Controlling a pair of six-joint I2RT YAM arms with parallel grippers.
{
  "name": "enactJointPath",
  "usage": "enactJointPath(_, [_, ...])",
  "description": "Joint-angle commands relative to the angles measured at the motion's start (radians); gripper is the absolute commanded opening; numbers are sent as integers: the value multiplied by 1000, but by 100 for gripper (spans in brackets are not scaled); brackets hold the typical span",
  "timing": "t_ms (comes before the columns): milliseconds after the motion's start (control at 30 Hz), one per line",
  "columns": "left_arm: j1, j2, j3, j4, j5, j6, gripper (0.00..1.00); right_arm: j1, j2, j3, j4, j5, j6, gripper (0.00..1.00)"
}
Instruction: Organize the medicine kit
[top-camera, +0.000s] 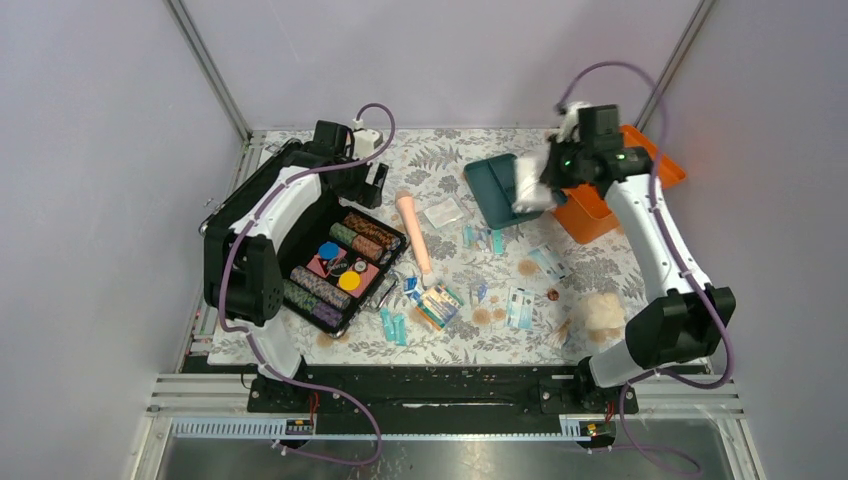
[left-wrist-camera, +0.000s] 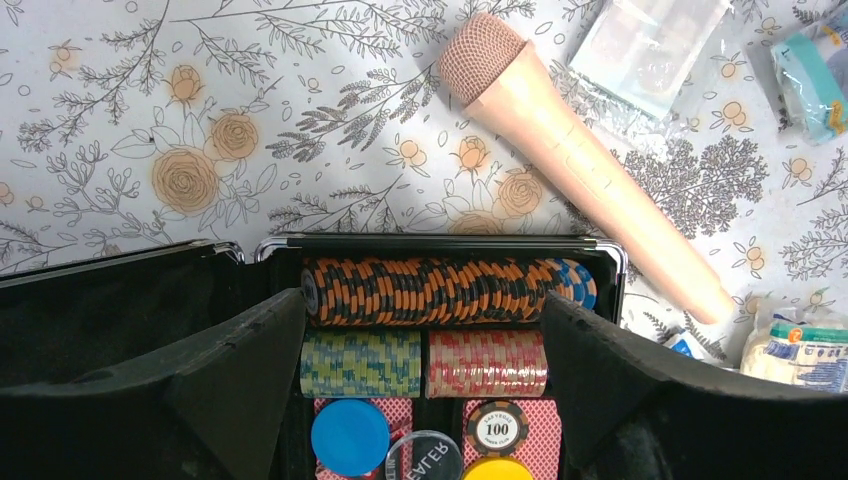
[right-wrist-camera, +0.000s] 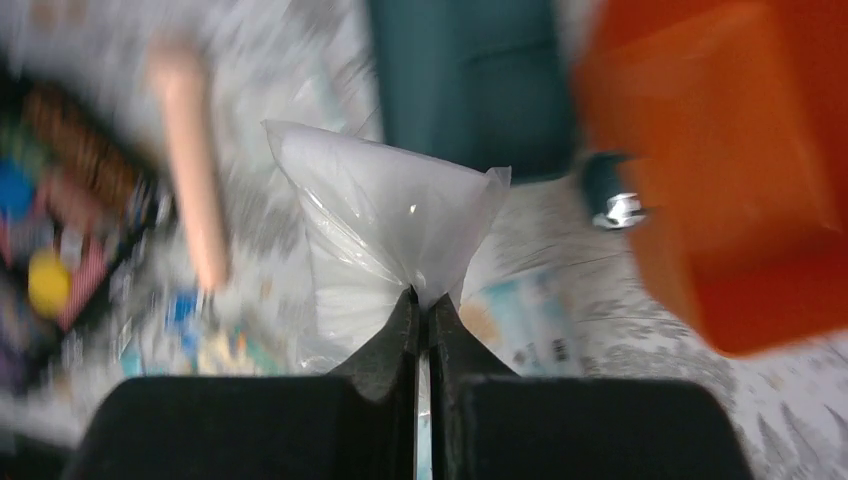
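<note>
The right gripper (right-wrist-camera: 421, 300) pinches a crinkly clear bag (right-wrist-camera: 390, 210), arm stretched over the flat teal tray (top-camera: 490, 190) beside the glossy orange kit (top-camera: 590, 218). The left gripper (left-wrist-camera: 422, 330) hangs spread over striped chips (left-wrist-camera: 440, 292).

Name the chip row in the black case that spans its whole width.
The orange-and-black striped chip row, against the black case's rim; the green-striped row and red-striped row beside it each span only half.

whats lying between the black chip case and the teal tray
In the top view, a peach microphone and a clear flat packet lie between the chip case and the teal tray.
</note>
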Motion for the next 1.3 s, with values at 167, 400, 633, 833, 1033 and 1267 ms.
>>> enactJointPath(167, [1,37,120,-31,0,-38,86,-113,158,279,28,802,558,0])
enactJointPath(400, [1,59,171,-132,-41,-46,86,-179,336,426,-100,798,822,0])
enactJointPath(633, [1,25,139,-166,-96,-31,86,-237,456,475,-118,643,906,0])
enactJointPath(833, [-7,19,110,-174,-114,-27,86,-262,545,467,-105,550,908,0])
enactJointPath(1033, [-29,22,111,-191,-167,12,86,-275,627,408,114,308,822,3])
enactJointPath(1267, [-47,30,118,-217,-208,41,86,-278,710,457,164,282,783,4])
